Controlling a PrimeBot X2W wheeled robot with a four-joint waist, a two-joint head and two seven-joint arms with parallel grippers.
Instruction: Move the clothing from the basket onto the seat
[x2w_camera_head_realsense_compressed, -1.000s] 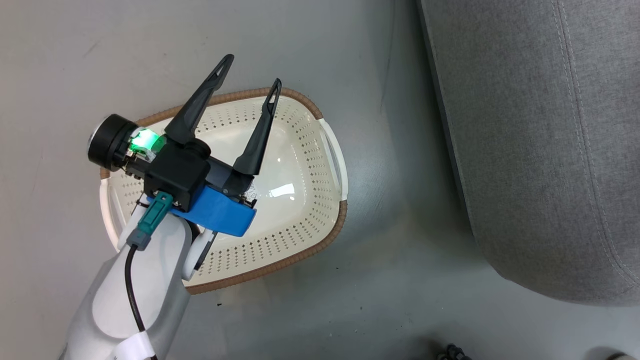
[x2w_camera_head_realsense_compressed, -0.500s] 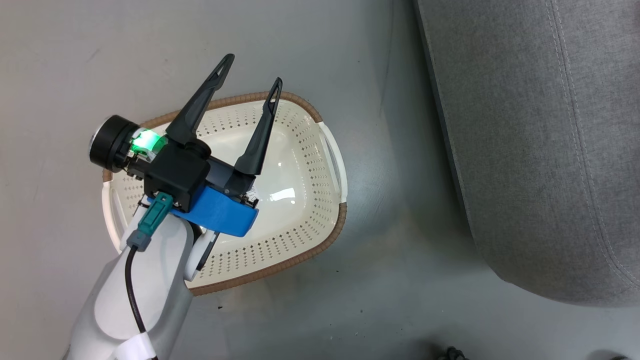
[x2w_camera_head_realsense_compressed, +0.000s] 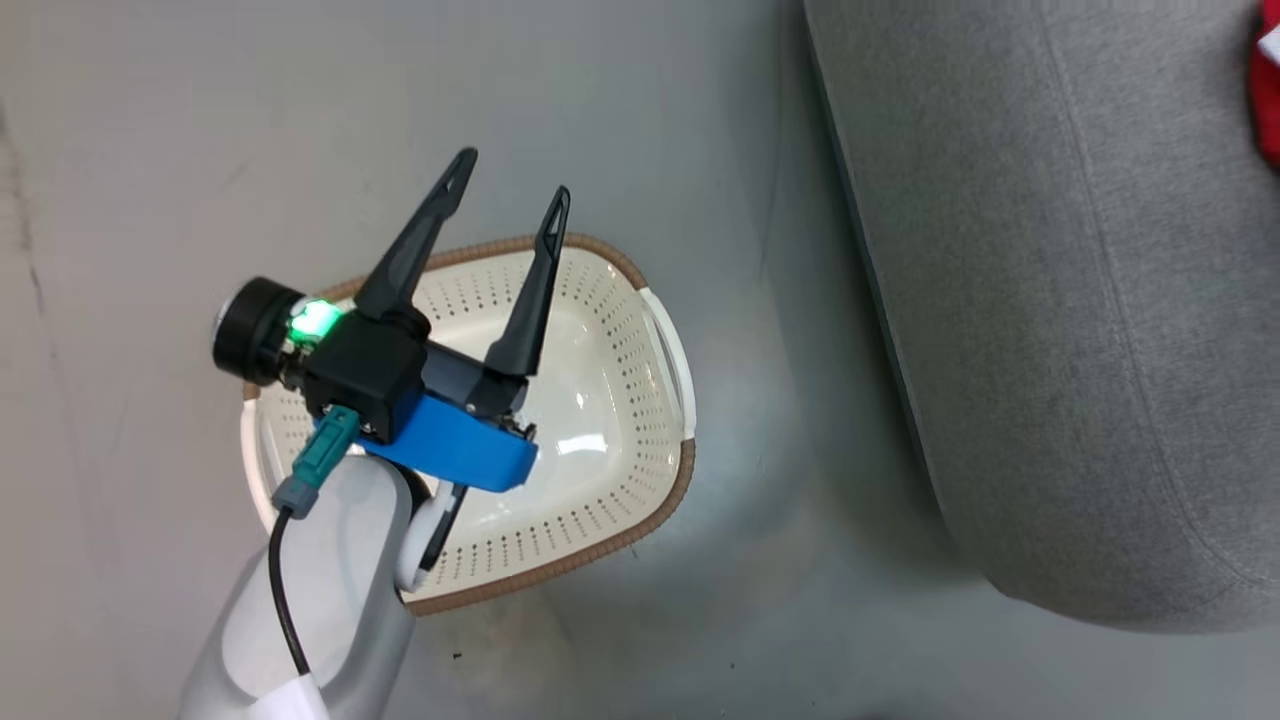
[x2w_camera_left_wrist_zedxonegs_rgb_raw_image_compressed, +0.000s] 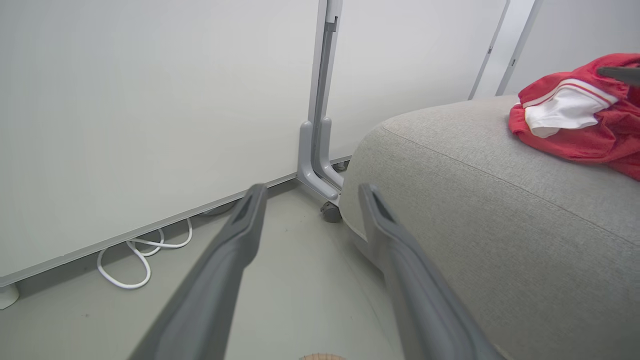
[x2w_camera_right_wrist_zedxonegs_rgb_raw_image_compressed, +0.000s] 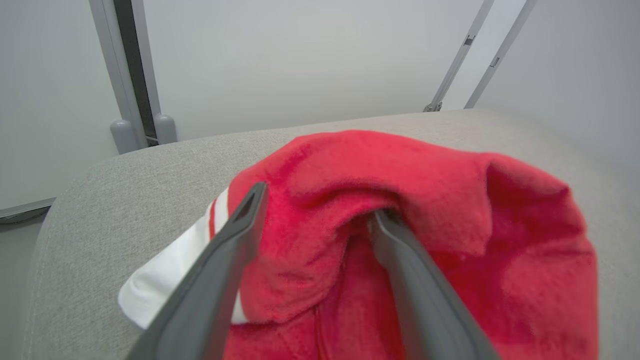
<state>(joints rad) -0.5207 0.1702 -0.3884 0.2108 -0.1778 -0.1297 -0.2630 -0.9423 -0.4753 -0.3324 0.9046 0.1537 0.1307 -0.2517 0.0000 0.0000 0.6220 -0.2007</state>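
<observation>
Clothing (x2w_camera_right_wrist_zedxonegs_rgb_raw_image_compressed: 350, 165), red w/ white striped panel, lies heaped on grey couch (x2w_camera_head_realsense_compressed: 1050, 300) at 2 o'clock in head view, well apart from basket (x2w_camera_head_realsense_compressed: 620, 400) on floor at 8 o'clock. L tool (x2w_camera_head_realsense_compressed: 512, 174) above basket, jaws wide, holding nothing. R tool (x2w_camera_right_wrist_zedxonegs_rgb_raw_image_compressed: 319, 200) jaws wide, fingers among red folds, not pinching.

Left hand (x2w_camera_left_wrist_zedxonegs_rgb_raw_image_compressed: 312, 190) with dark fingers spread wide above the pale floor (x2w_camera_left_wrist_zedxonegs_rgb_raw_image_compressed: 300, 300); bright red fabric clothing with a white panel (x2w_camera_left_wrist_zedxonegs_rgb_raw_image_compressed: 590, 140) lies on the grey woven-fabric couch seat (x2w_camera_left_wrist_zedxonegs_rgb_raw_image_compressed: 475, 215)
</observation>
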